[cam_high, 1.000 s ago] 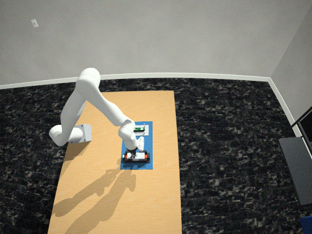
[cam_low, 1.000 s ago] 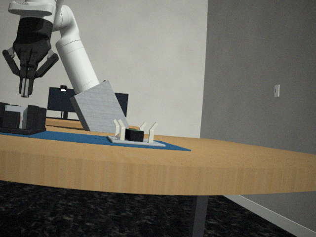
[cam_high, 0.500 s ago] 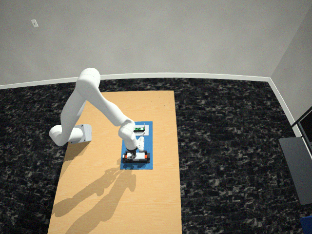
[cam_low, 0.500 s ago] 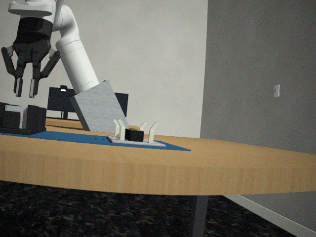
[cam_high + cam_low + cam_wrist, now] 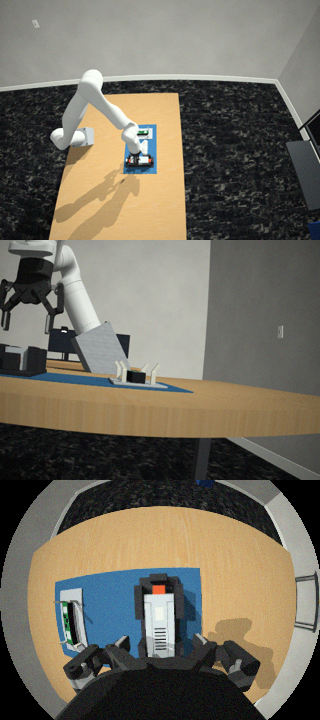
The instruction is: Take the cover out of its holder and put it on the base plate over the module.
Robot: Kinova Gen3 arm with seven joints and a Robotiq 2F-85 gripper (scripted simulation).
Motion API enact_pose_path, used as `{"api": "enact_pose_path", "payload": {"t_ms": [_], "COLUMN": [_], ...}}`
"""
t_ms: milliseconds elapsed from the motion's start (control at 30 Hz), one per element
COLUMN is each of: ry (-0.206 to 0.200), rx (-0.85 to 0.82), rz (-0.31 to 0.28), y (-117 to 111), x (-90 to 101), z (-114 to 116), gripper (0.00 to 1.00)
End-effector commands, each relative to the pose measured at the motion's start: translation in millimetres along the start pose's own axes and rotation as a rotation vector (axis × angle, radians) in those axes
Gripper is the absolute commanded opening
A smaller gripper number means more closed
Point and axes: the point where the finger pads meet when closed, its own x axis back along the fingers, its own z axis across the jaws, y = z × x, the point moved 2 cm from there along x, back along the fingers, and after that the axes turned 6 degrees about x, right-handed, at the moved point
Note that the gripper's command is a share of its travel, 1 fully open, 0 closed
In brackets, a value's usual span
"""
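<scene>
Holding nothing, with the gripper (image 5: 136,159) (image 5: 26,330) (image 5: 161,642) pointed down above the black holder (image 5: 151,163) (image 5: 37,360) (image 5: 138,602), and with the jaws standing wide open

In the exterior view, well apart from each other at the fingertips, and raised above the top of the holder, with air in between

Seated inside the holder, as to the pale grey cover (image 5: 143,160) (image 5: 23,361) (image 5: 159,610), with dark blocks standing around it and an orange part (image 5: 149,160) (image 5: 158,589) at its far end in the wrist view

On top of the cover, in the wrist view, to be seen: a small cream patch and a row of dark slots

Near the other end of the blue mat (image 5: 153,149) (image 5: 77,379) (image 5: 110,610), on the light base plate (image 5: 150,129) (image 5: 157,386) (image 5: 75,594), to be found: the module (image 5: 142,132) (image 5: 136,376) (image 5: 67,622), green on top and black at the side, still uncovered

Around the module, in the exterior view, to be counted: four cream posts (image 5: 124,374), upright below and bent outward at the top

Under everything, the wooden table (image 5: 160,201) (image 5: 155,405) (image 5: 160,540), with shadows of the white arm (image 5: 108,111) (image 5: 82,307) falling over it in the top view

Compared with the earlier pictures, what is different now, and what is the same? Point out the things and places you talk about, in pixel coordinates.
The gripper (image 5: 136,161) (image 5: 27,329) (image 5: 161,642) opened: its fingers moved apart from closed to wide open. Nothing was taken hold of or let go. The cover (image 5: 143,160) (image 5: 23,356) (image 5: 159,625) stayed in its holder (image 5: 152,162) (image 5: 36,360) (image 5: 138,601), and the module (image 5: 142,132) (image 5: 136,376) (image 5: 67,622) stayed uncovered.
</scene>
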Motion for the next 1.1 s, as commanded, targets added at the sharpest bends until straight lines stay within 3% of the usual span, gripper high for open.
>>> {"api": "enact_pose_path", "payload": {"t_ms": [0, 400, 733, 1067], "ry": [0.000, 0.000, -0.001, -0.002], "rx": [0.000, 0.000, 0.002, 0.004], "rz": [0.001, 0.001, 0.014, 0.017], "y": [-0.4, -0.4, -5.2, -6.2], "x": [0.5, 0.5, -49.3, -50.6], "z": [-0.1, -0.1, -1.0, -2.2], "gripper": [1.00, 1.00, 1.00, 1.00]}}
